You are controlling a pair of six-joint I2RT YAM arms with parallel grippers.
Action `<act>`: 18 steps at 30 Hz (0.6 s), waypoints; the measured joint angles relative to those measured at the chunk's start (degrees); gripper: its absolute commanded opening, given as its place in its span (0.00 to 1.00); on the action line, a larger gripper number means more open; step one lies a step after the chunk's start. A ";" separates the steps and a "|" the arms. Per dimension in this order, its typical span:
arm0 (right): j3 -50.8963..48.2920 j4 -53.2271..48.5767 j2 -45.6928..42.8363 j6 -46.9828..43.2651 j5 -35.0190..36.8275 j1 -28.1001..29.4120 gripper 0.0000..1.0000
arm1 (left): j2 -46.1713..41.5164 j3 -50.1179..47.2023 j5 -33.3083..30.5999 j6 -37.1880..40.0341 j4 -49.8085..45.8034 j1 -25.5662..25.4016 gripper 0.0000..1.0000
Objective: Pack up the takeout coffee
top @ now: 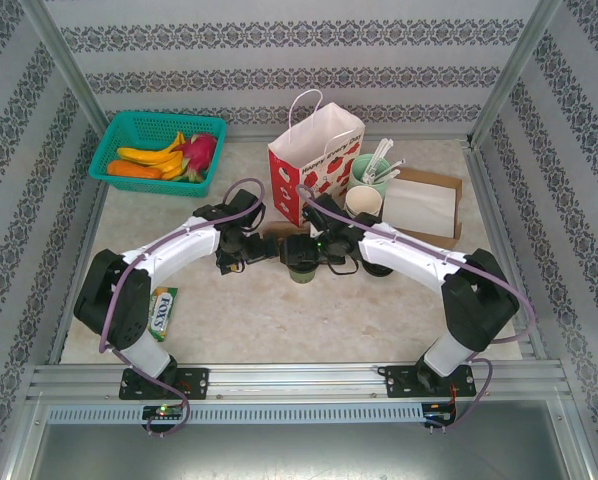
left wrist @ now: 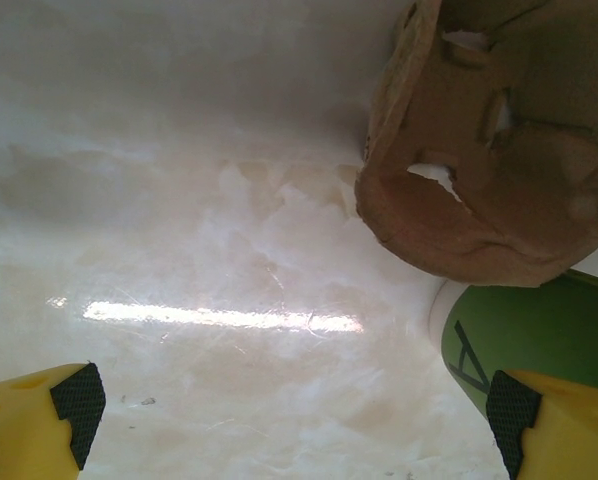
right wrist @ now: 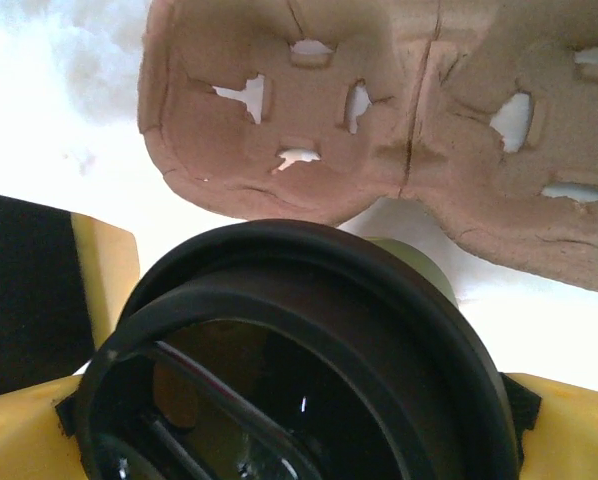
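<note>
Right gripper (right wrist: 297,415) is closing on the coffee (top: 301,271) at lid (right wrist: 299,330) level, centre of the top view, just beside the carrier (right wrist: 379,120). Left gripper (left wrist: 294,410) is released. Risk: pinch pressure may pop the lid, or the coffee may catch the carrier rim and tip.

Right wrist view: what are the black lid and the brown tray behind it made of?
The lid is probably thin moulded plastic, semi-gloss black: it has a smooth rolled rim with small highlights. The tray looks like moulded paper pulp, matte brown: the surface is rough and fibrous, with ragged cut-outs and a crack down the middle.
</note>
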 measured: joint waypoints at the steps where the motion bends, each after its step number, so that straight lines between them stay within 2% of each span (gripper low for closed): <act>1: 0.44 -0.22 0.20 -0.22 0.50 0.24 0.86 | 0.13 0.00 0.13 0.04 0.09 0.02 0.99; 12: -0.87 1.66 -0.28 -0.94 0.94 0.61 0.72 | 1.11 0.33 0.76 1.09 0.09 -0.31 0.99; 18: -4.96 1.09 -5.05 -0.90 -0.04 0.07 0.68 | 0.72 0.35 -0.79 1.07 1.31 -0.42 0.99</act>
